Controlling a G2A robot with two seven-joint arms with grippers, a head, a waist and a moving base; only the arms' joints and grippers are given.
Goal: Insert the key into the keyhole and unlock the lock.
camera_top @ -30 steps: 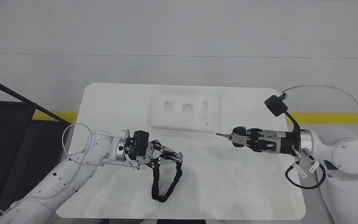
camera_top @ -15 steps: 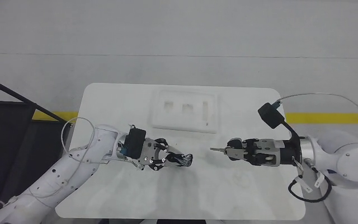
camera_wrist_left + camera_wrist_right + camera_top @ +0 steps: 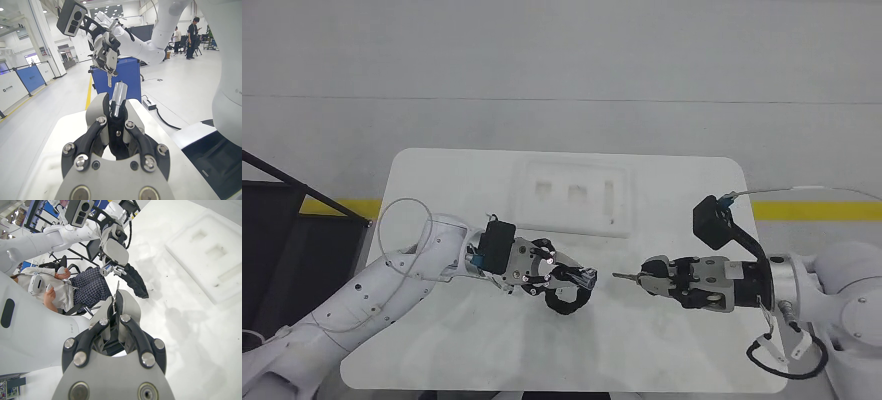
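Observation:
My left gripper (image 3: pixel 560 272) is shut on the lock, held above the middle of the white table (image 3: pixel 432 200). The chrome lock cylinder (image 3: pixel 118 95) sticks out past the left gripper's (image 3: pixel 114 107) fingertips. Its keyhole end (image 3: pixel 105 270) faces the right arm, and the black cable loop (image 3: pixel 566 299) hangs beneath it. My right gripper (image 3: pixel 646 277) is shut on the key (image 3: pixel 625 275), whose blade points at the lock across a short gap. In the right wrist view the key blade (image 3: pixel 118 286) stands just off the keyhole, not touching. The left wrist view shows the key (image 3: pixel 109 80) above the cylinder.
A white foam tray (image 3: pixel 572 195) with several recesses lies at the table's far middle, behind both grippers; it is also in the right wrist view (image 3: pixel 208 256). The table's front edge runs well below the grippers in the top view.
The left gripper has moved right and lifted the lock, its cable loop drawn up off the table. The right gripper has shifted left and nearer, closing the gap between key and lock.

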